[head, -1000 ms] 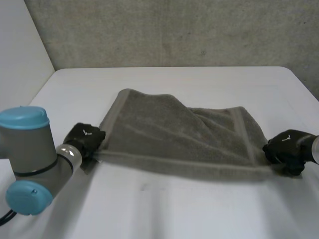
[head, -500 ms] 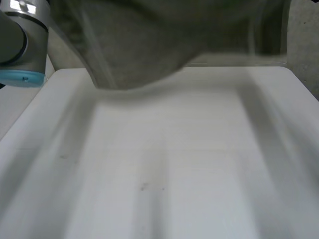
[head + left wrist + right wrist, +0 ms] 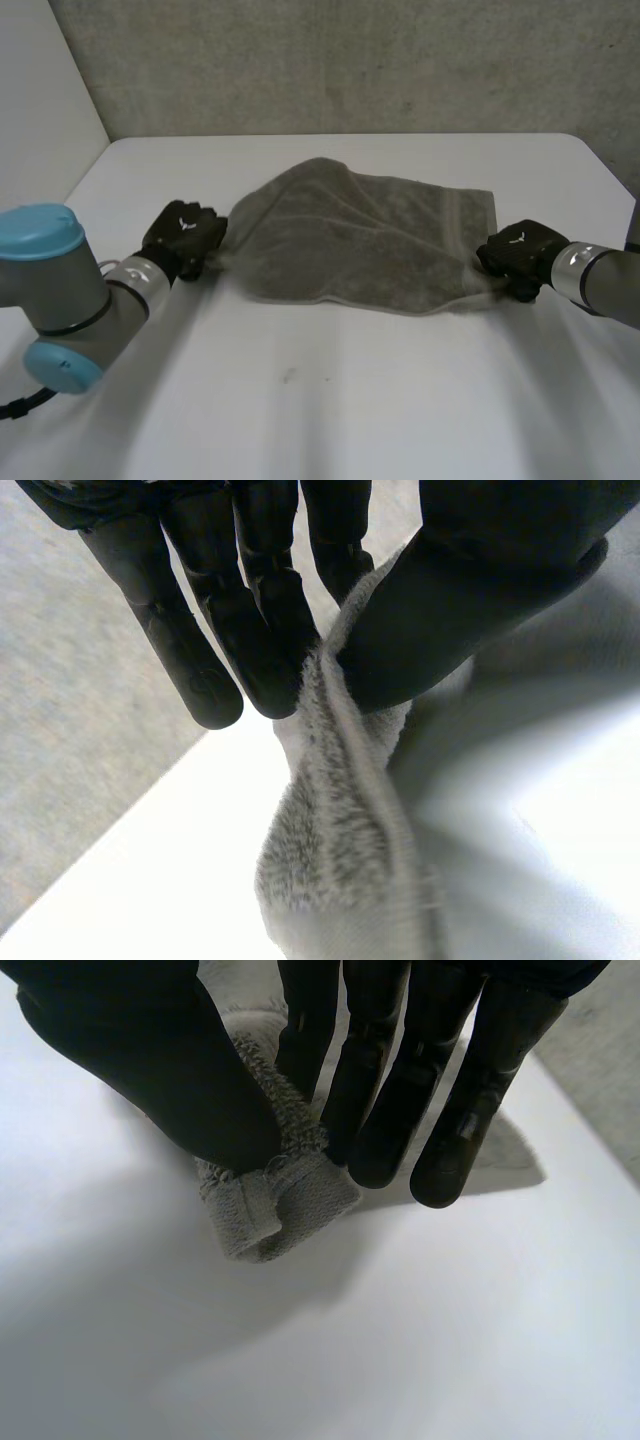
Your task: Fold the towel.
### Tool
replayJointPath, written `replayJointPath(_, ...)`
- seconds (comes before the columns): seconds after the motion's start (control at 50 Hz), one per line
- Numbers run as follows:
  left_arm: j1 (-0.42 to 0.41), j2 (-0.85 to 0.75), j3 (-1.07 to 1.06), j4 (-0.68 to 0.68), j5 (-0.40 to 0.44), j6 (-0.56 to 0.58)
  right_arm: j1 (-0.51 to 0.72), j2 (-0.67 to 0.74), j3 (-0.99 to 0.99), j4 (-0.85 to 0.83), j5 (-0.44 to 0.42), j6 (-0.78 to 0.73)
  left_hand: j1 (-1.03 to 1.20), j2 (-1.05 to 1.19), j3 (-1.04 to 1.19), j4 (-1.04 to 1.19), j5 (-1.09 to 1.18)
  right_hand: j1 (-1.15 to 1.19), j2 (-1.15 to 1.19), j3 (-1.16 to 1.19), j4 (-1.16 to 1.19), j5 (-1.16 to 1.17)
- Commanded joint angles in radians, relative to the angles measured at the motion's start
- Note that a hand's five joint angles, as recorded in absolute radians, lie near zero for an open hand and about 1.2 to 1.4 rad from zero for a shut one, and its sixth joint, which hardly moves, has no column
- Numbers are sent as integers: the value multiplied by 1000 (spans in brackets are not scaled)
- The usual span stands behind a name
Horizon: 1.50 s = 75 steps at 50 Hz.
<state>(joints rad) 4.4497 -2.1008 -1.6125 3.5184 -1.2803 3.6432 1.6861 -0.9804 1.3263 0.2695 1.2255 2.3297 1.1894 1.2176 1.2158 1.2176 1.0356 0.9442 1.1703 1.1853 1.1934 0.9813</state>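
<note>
A grey towel [image 3: 360, 238] lies spread and rumpled across the middle of the white table [image 3: 330, 400]. My left hand [image 3: 185, 238] is at its left end; in the left wrist view the thumb [image 3: 470, 590] and fingers [image 3: 255, 630] pinch a bunched edge of the towel [image 3: 335, 830]. My right hand [image 3: 520, 258] is at the towel's right end. There the right wrist view shows the thumb [image 3: 150, 1070] and fingers [image 3: 385, 1090] pinching a folded corner of the towel [image 3: 275, 1200] just above the table.
A grey wall [image 3: 350, 60] rises behind the table's far edge. Bare table surface stretches in front of the towel towards the near edge.
The towel was swung up off the table and has come down again. It now lies narrower and further back, and both hands have moved inward while keeping their pinch.
</note>
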Motion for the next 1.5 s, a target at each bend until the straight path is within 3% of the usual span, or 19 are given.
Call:
replayJointPath(0.02, 45, 143, -14, -217, -7, 101, -29, -157, 48, 126, -1, -22, 207, 179, 180, 179, 186, 452, 226, 211, 203, 240)
replayJointPath(0.1, 65, 262, -14, -380, -2, 117, -101, -276, 86, 293, -14, -119, 207, 179, 180, 179, 186, 452, 226, 211, 203, 240)
replayJointPath(0.14, 76, 358, -12, -569, 1, 135, -130, -314, 105, 350, -11, -178, 207, 179, 180, 179, 186, 452, 226, 211, 203, 240)
replayJointPath(0.16, 76, 358, -12, -570, 1, 135, -131, -314, 105, 350, -11, -179, 207, 179, 180, 179, 186, 452, 226, 211, 203, 240)
replayJointPath(0.2, 114, 421, -14, -758, 6, 178, -175, -360, 145, 446, -3, -307, 207, 179, 180, 179, 186, 452, 226, 211, 203, 240)
replayJointPath(0.3, 142, 424, -39, -898, 10, 299, -181, -356, 197, 522, -18, -403, 207, 179, 180, 179, 186, 452, 226, 211, 203, 240)
replayJointPath(0.48, 135, 234, 14, -894, 6, 413, -167, -213, 180, 511, 0, -397, 207, 179, 180, 179, 186, 452, 226, 211, 203, 240)
replayJointPath(0.64, 86, -8, 384, -892, -10, 391, -12, -86, -124, 444, 132, -299, 207, 179, 180, 179, 186, 452, 226, 211, 203, 240)
replayJointPath(0.74, 31, -148, 910, -865, -88, 249, 43, -44, -434, 273, 183, -179, 207, 179, 180, 179, 186, 452, 226, 211, 203, 240)
replayJointPath(0.8, 26, -176, 1054, -828, -103, 203, 55, -44, -579, 127, 196, -94, 207, 179, 180, 179, 186, 452, 226, 211, 203, 240)
replayJointPath(0.84, 23, -205, 1292, -697, -120, 117, 64, -52, -622, 26, 203, -48, 207, 179, 180, 179, 186, 452, 226, 211, 203, 240)
replayJointPath(0.86, 23, -205, 1293, -696, -120, 117, 64, -52, -622, 25, 203, -47, 207, 179, 180, 179, 186, 452, 226, 211, 203, 240)
replayJointPath(0.9, 19, -202, 1402, -514, -126, 31, 76, -93, -621, -202, 207, 23, 207, 179, 180, 179, 186, 452, 226, 211, 203, 240)
replayJointPath(0.92, 19, -202, 1402, -513, -126, 31, 76, -93, -621, -204, 207, 23, 207, 179, 180, 179, 186, 452, 226, 211, 203, 240)
replayJointPath(0.96, 16, -177, 1389, -348, -155, -38, 78, -151, -550, -381, 215, 42, 207, 179, 180, 179, 186, 452, 226, 211, 203, 240)
replayJointPath(1.02, 16, -148, 1328, -279, -186, -81, 78, -176, -481, -434, 212, 40, 207, 179, 180, 179, 186, 452, 226, 211, 203, 240)
replayJointPath(1.26, 28, -127, 904, -280, -168, -117, 78, -127, -326, -352, 181, 40, 207, 179, 180, 179, 186, 452, 226, 211, 203, 240)
replayJointPath(1.4, 49, -122, 535, -269, -103, -112, 78, -49, -149, -305, 60, 33, 207, 179, 180, 179, 186, 452, 226, 211, 203, 240)
replayJointPath(1.5, 65, -125, 381, -269, -73, -110, 75, 0, -44, -297, 38, 8, 207, 179, 180, 179, 186, 452, 226, 211, 203, 240)
